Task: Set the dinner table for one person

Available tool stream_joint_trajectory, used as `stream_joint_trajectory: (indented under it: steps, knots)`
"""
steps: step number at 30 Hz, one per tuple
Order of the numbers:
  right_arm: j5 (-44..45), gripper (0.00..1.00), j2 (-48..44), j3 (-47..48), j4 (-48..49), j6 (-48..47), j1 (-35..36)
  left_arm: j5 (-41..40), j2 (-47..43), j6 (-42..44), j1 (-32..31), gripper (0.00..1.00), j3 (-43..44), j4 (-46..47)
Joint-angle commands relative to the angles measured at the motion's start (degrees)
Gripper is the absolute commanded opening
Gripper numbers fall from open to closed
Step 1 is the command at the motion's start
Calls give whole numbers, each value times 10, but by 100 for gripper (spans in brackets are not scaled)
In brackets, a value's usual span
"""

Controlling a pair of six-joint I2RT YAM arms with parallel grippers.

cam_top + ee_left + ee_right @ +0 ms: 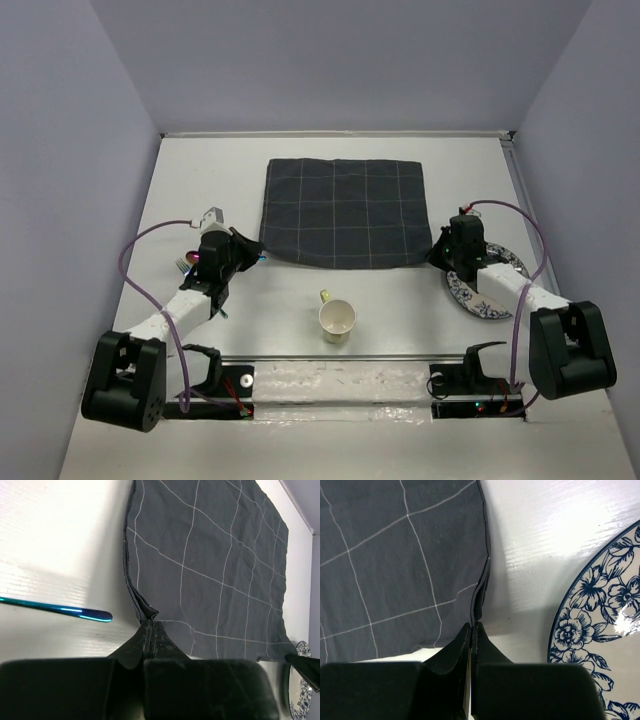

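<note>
cloth mat (345, 213) soft, limp, likely slides on smooth desk (400, 300); left pincer (151, 625), right pincer (471, 626) clamped on its near corners.

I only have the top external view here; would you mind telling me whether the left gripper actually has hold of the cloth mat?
Observer: Yes, the left wrist view shows the left gripper shut, pinching the cloth mat at its near corner.
Operator: Thank you, and the right one?
Observer: The right gripper is shut on the mat's other near corner, clear of the floral plate.
Operator: Anything else worth knowing?
Observer: A shiny blue utensil handle lies on the table, apart from the mat.
</note>
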Motion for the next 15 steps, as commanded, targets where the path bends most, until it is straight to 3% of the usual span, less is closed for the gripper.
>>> stream_joint_trajectory:
  steps: [1, 9, 10, 11, 13, 14, 15]
  knots:
    - [6, 0, -33, -9, 7, 12, -3, -7, -34, -2, -1, 0, -21, 3]
    - [-12, 0, -74, -37, -11, 29, -3, -11, -75, 1, -1, 0, -37, -19]
    - [-14, 0, -80, -38, -15, 30, -3, -13, -75, 1, -2, 8, -34, -22]
    - [-19, 0, -83, -37, -16, 30, -3, -14, -75, 1, -2, 8, -34, -24]
    - [-34, 1, -87, -38, -19, 30, -3, -12, -76, -1, -2, 31, -31, -25]
    - [-50, 4, -89, -38, -20, 30, -3, -12, -81, -4, -2, 47, -27, -31]
    - [-63, 11, -90, -38, -22, 29, -3, -15, -84, -4, -2, 51, -23, -36]
